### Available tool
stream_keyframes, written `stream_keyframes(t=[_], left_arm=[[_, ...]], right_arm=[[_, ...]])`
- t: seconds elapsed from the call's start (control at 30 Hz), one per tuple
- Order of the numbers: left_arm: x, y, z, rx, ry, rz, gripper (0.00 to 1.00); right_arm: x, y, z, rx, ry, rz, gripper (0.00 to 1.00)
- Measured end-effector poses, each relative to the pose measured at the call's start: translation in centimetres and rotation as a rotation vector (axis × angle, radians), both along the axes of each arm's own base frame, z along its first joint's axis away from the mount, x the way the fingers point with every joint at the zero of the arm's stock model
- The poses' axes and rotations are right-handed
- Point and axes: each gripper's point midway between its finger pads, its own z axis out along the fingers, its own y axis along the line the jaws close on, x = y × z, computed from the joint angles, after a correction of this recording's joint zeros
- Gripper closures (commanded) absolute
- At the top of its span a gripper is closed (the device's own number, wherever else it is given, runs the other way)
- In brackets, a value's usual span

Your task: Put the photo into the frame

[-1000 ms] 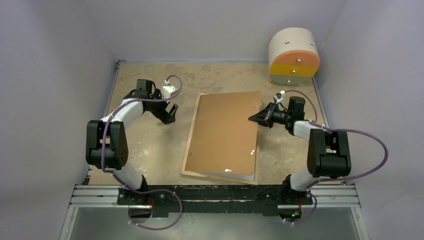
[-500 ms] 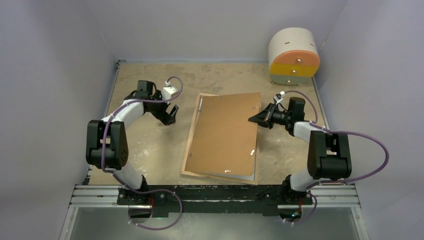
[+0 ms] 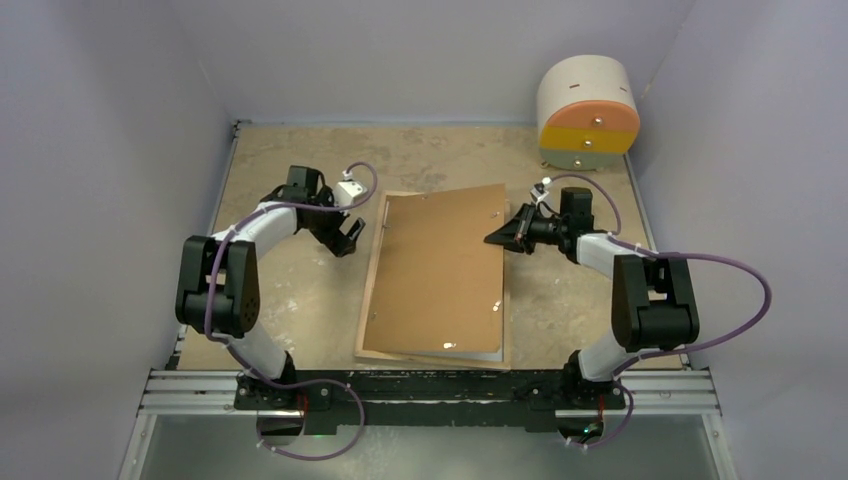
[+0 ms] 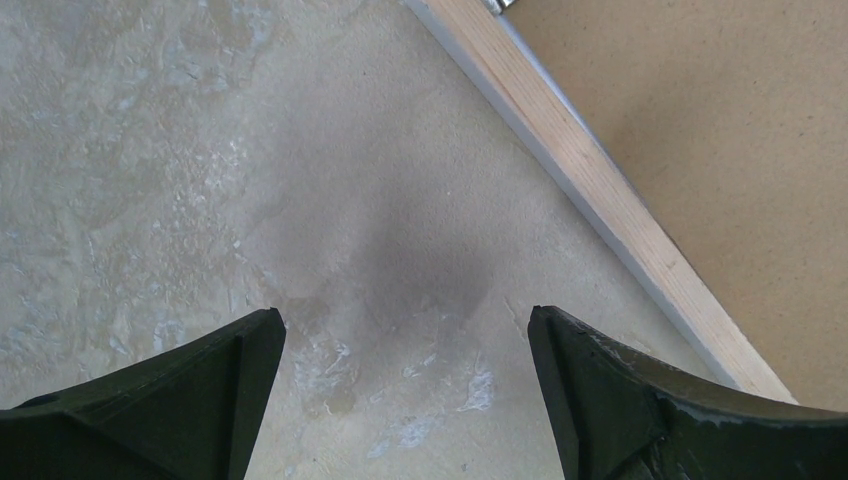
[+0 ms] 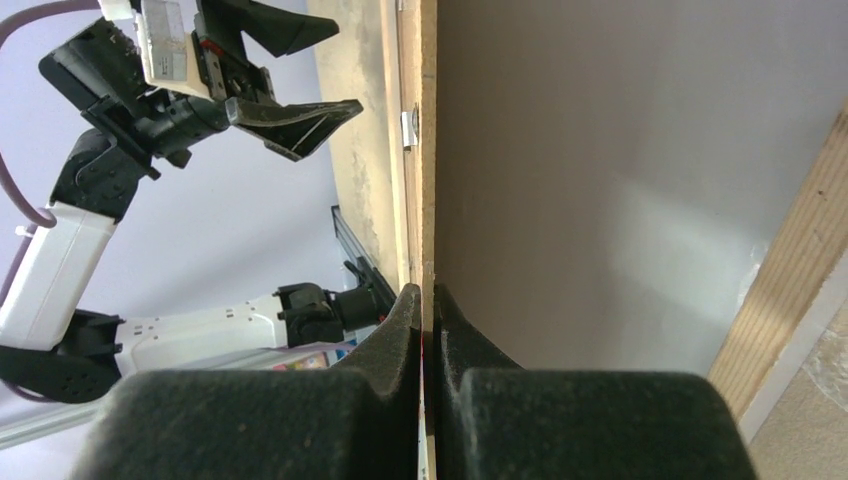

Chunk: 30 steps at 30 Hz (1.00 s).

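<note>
Over the frame, hardboard sheet shifted left, right gripper clamping it

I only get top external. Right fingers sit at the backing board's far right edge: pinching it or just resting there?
Observer: Pinching. In the right wrist view the right fingers are shut on the thin edge of the hardboard sheet, which runs in between them.
Operator: Left arm touching anything?
Observer: No. Left wrist view: left fingers wide open over the table, nothing between them, the wooden rail of the frame apart to one side.
Operator: Photo in place?
Observer: Cannot tell. Right wrist view shows a pale grey surface under the held edge; whether that is the photo, unclear.
</note>
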Motion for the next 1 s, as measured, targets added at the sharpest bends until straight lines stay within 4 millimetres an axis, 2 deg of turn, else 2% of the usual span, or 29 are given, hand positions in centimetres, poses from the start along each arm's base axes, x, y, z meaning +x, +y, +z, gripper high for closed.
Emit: stream_keyframes(t=[0.2,0.47,0.63,0.83,1.0], left_arm=[[-0.3,0.4,-1.0,0.032,0.009,-0.003,0.02],[-0.7,0.0,-3.2,0.072,0.043,-0.016,0.02],[-0.4,0.4,-3.3,0.097,0.031,-0.003,0.03],[0.6,2.2,-2.9,0.157,0.006,0.049,0.03],[1.3,3.1,-2.7,0.199,-0.006,0.077,0.03]], right_arm=[[0.0,0.4,-0.7,-0.023,0.013,0.000,0.93],[0.7,2.3,-2.3,-0.061,0.039,0.032,0.87],[2.0,3.3,-2.5,-0.101,0.021,0.035,0.86],[3.9,5.1,-2.5,-0.148,-0.005,0.039,0.83],[4.4,5.9,-2.8,-0.186,-0.016,0.051,0.85]])
